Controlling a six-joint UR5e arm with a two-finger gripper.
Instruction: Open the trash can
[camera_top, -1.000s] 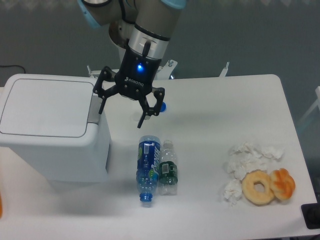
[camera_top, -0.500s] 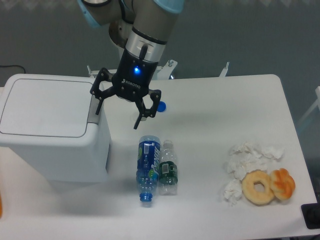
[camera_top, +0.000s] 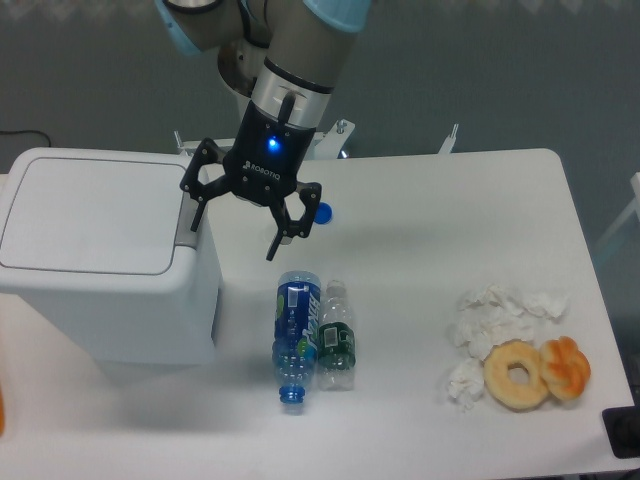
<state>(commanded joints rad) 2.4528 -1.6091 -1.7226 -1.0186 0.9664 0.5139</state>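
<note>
The trash can sits at the table's left end with its lid down, and the grey push-button tab shows at the lid's right edge. Just beside that tab hangs the gripper, fingers spread apart and holding nothing. Two plastic bottles lie side by side below it. Farther right lie crumpled tissues, a donut and a pastry.
</note>
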